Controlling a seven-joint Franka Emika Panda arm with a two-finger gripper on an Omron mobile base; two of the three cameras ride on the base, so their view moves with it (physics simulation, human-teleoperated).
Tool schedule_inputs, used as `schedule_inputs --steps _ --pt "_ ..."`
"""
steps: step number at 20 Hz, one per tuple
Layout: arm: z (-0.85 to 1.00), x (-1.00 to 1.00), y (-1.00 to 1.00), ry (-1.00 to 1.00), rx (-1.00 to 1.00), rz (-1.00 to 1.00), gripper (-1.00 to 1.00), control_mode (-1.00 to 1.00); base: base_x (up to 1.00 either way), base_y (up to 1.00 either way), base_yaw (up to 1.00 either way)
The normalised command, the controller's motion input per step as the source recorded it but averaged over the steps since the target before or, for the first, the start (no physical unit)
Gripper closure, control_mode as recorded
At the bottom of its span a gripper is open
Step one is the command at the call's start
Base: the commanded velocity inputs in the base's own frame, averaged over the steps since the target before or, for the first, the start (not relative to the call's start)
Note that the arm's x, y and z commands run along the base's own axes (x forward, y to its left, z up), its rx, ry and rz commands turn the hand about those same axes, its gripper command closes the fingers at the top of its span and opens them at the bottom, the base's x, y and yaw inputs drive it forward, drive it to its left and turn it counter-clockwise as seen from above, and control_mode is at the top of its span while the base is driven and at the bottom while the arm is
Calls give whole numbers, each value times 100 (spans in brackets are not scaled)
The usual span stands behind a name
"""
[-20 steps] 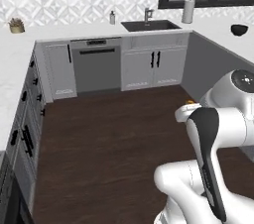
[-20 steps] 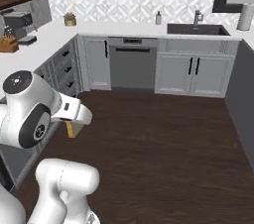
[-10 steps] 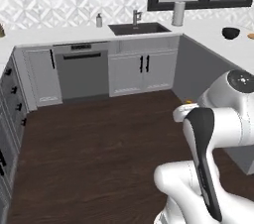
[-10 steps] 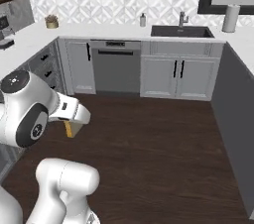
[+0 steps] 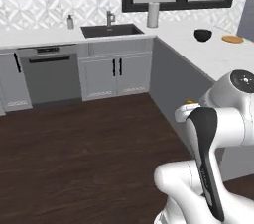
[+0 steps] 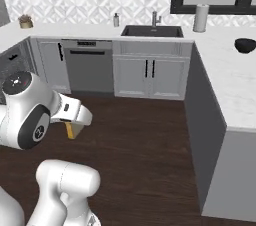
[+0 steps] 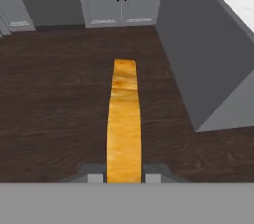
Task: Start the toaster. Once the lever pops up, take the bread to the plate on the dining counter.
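You are looking at a scene that has slid sideways since a second ago, and that is the camera's doing: the base has turned toward the right, so the whole kitchen shifted in both base views while nothing in it moved on its own. In the left base view the sink (image 5: 112, 30) and the dishwasher (image 5: 49, 73) now sit left of centre, where before they were nearer the middle, and the dining counter (image 5: 208, 54) has come in wide along the right side.

On its far end you now see the plate (image 5: 232, 39), flat and orange-brown, with a black bowl (image 5: 202, 34) just beside it to the left; a paper towel roll (image 5: 153, 15) stands at the far corner by the window.

The arm's pose looks unchanged against the base. Your gripper (image 7: 123, 176) stays clamped on the bread (image 7: 123, 119): in the hand view the slice stands edge-on between the two fingertips (image 7: 95, 177), running away from the camera over the dark wood floor (image 7: 54, 114). In the right base view a golden corner of it hangs below the white hand, near left in the picture, just as it did earlier.

The bread is well apart from the plate, which lies on the far right of the counter.
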Motion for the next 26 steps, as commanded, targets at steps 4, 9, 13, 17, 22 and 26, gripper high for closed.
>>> schedule_inputs --steps 4,9,13,17,22,26 --pt "0 0 0 0 0 0 100 100 37 -100 0" --pt "0 0 0 0 0 0 100 100 37 -100 0" --pt "0 0 0 0 0 0 100 100 42 -100 0" --pt "0 0 0 0 0 0 100 100 49 -100 0" --pt "0 0 0 0 0 0 100 100 49 -100 0" --pt "0 0 0 0 0 0 100 100 29 -100 0"
